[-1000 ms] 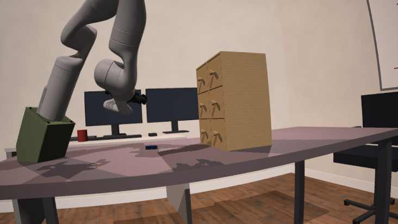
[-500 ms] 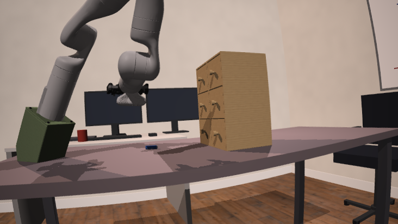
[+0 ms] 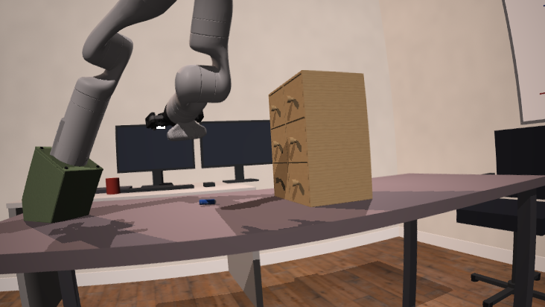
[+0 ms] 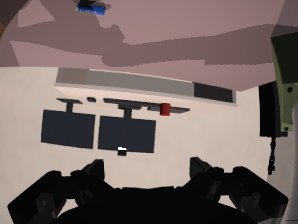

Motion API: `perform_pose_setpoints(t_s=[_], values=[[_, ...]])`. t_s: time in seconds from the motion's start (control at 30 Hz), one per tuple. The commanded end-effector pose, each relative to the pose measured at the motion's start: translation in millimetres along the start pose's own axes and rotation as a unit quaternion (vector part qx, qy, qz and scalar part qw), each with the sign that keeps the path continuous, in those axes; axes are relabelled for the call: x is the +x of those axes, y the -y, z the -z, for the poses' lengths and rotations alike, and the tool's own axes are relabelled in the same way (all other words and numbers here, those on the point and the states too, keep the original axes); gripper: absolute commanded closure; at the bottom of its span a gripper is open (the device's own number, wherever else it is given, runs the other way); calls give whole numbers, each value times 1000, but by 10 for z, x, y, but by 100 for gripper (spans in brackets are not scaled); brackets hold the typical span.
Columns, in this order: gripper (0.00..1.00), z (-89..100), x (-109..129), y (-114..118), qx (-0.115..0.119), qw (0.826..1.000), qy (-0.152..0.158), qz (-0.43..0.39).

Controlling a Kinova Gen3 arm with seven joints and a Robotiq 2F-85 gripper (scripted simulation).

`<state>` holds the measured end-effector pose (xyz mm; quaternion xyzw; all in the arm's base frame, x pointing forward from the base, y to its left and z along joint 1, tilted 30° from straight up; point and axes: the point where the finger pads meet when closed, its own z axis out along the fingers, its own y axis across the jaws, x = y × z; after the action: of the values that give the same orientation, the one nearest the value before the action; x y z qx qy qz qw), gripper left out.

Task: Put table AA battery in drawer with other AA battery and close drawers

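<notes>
Hovering fingers [image 3: 151,121] spread, empty, 1 blue battery [image 3: 207,201] on table [image 3: 343,217], 1 chest [image 3: 335,137] w/ 6 drawers.

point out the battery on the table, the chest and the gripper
AA battery [image 3: 207,201], exterior view, middle of its blue body
chest [image 3: 337,137], exterior view, its plain side panel
gripper [image 3: 152,121], exterior view, between its open fingertips

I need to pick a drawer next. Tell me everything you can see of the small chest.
The small chest is a tall box that looks like light wood, standing upright on the table, to the right of the blue AA battery. Its front faces left and holds six drawers, two columns by three rows, each with a small handle. All six fronts look flush, none pulled out. Their contents are hidden. Only the table touches it; the open pincer hangs well clear.
</notes>
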<state>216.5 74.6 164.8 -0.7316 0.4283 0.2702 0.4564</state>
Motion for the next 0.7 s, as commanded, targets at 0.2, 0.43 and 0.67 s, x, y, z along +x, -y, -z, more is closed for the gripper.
perform_pose_setpoints(t_s=[0.2, 0.43, 0.67], values=[[0, -5, -55, -22, -30, 999, -4, 42], [0, -8, -106, -51, -58, 995, -5, 82], [0, -8, -106, -51, -58, 995, -5, 82]])
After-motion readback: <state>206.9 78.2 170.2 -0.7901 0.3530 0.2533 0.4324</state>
